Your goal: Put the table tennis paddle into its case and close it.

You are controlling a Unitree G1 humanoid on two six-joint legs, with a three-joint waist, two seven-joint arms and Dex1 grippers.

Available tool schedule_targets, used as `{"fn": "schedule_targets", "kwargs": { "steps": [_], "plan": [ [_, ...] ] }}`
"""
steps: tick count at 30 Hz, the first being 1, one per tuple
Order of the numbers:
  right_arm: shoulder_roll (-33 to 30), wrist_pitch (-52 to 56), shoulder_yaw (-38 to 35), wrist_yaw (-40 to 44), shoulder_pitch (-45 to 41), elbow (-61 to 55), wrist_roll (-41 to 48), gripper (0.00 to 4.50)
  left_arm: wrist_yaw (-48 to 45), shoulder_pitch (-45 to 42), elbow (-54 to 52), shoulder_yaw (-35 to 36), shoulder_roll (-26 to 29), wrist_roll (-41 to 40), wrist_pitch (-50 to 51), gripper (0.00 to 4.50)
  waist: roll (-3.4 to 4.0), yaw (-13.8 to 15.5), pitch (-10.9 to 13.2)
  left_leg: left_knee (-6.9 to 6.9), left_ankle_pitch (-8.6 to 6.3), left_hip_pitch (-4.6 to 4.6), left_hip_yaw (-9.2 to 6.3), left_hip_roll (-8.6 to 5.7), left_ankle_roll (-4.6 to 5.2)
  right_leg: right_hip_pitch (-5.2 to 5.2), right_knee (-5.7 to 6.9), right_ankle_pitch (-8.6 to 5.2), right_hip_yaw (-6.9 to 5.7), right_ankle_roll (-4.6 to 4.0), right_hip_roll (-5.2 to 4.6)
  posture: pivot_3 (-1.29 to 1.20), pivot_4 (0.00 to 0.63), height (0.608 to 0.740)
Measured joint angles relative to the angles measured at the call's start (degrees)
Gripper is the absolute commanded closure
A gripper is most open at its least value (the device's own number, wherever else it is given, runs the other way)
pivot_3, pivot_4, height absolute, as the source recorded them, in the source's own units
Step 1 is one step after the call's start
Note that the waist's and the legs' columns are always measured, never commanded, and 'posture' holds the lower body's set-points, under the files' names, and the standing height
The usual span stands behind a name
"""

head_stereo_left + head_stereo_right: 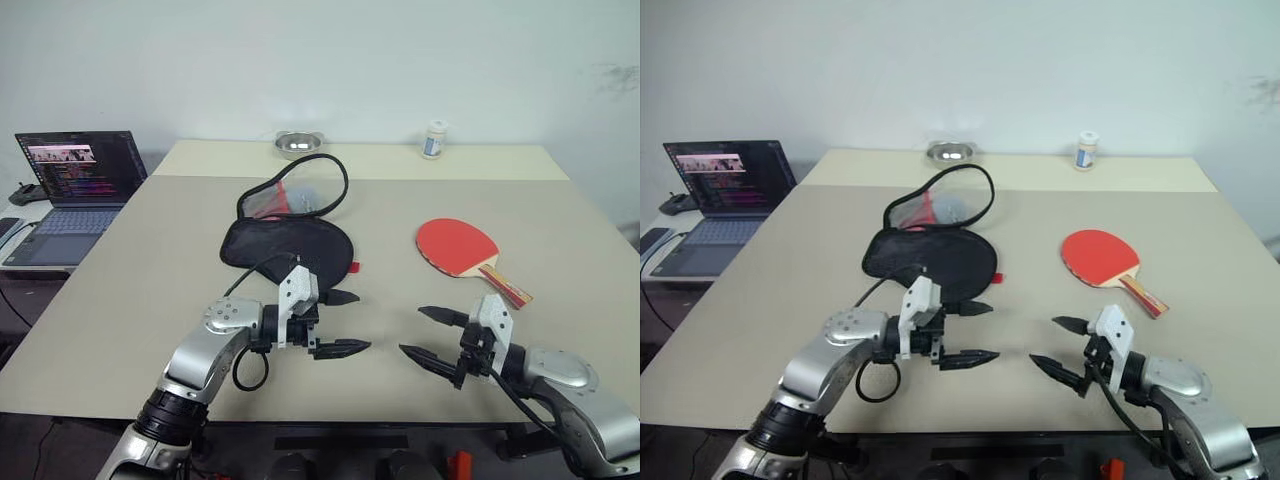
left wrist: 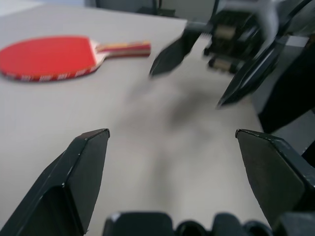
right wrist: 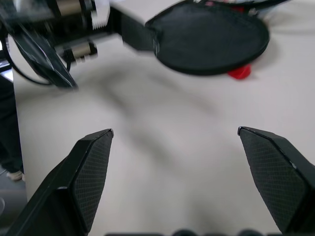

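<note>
Nearest of all, both grippers hover low over the front of the bench [image 1: 150,270], facing each other, each with its black fingers spread wide and nothing between them. From the right gripper [image 1: 432,334] the table tennis paddle [image 1: 463,250] lies at about one o'clock, flat on the bench, red face up, well apart from the fingers. Its long axis runs diagonally: the round blade sits farther back and toward the middle, the handle [image 1: 506,286] points toward the near right, so the handle end is the closest part to that gripper. The case [image 1: 288,244] lies at about twelve o'clock from the left gripper [image 1: 341,322], unzipped, black half flat and the lid propped up behind it.

By my reckoning the right arm is the nearer one for the paddle, and nothing is grasped yet.

Looking along the left gripper's fingers, the paddle shows its red face, with the handle's red and dark trim. The right wrist view shows a small red tab [image 3: 239,73] at the case's near edge.
</note>
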Motion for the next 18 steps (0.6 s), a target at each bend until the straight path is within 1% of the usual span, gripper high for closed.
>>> {"fn": "schedule_targets", "kwargs": {
  "steps": [3,6,9,13,15,18],
  "plan": [
    [-1.53,1.34,-2.06,-0.20,0.60,-1.25,0.49,0.04,0.51,-1.66,3.81,0.32,-1.60,0.88,-2.71,0.00,-0.03,0.09,0.00,0.03,0.00,0.02,-0.02,-0.03,0.00,0.07,-0.01,0.01,-0.04,0.02,-0.03,0.00,0.150,0.740],
    [-1.63,1.90,-3.69,-0.70,0.53,-1.23,0.74,0.04,1.76,-4.32,8.23,1.11,-3.09,2.18,-6.29,0.00,-0.04,0.14,0.00,0.04,0.00,0.09,-0.08,-0.04,0.00,0.18,-0.02,0.00,-0.07,0.02,-0.02,0.00,0.150,0.740],
    [-2.76,3.57,-4.54,-1.36,-1.53,-1.48,1.92,0.04,2.38,-7.59,10.67,3.10,-3.10,2.18,-7.25,0.00,-0.05,0.00,0.01,0.04,0.00,0.08,-0.08,-0.03,0.00,0.17,-0.01,0.00,-0.06,0.02,0.00,0.00,0.150,0.740],
    [-3.08,7.60,-7.46,-3.14,-7.04,-3.63,5.97,0.04,1.25,-13.27,19.59,4.98,0.13,4.57,-13.31,0.00,-0.04,-0.14,0.01,0.00,0.00,0.15,-0.11,-0.02,0.00,0.18,0.00,-0.01,-0.05,0.01,0.07,0.00,0.150,0.740],
    [-3.49,9.40,-7.47,-3.60,-8.94,-5.36,7.48,0.04,0.01,-14.85,25.18,6.03,2.29,5.70,-15.58,0.00,-0.05,-0.11,0.01,-0.03,0.00,0.14,-0.12,0.01,0.00,0.18,-0.04,-0.03,-0.07,-0.02,0.08,0.00,0.150,0.740],
    [-3.71,11.21,-6.58,-4.00,-10.91,-5.81,8.49,0.04,-3.11,-16.28,31.23,6.03,3.82,7.18,-17.89,0.00,-0.08,-0.03,0.03,-0.01,0.00,0.05,-0.10,-0.03,0.00,0.15,-0.08,0.00,-0.11,-0.07,0.01,0.00,0.150,0.740]
  ]
}}
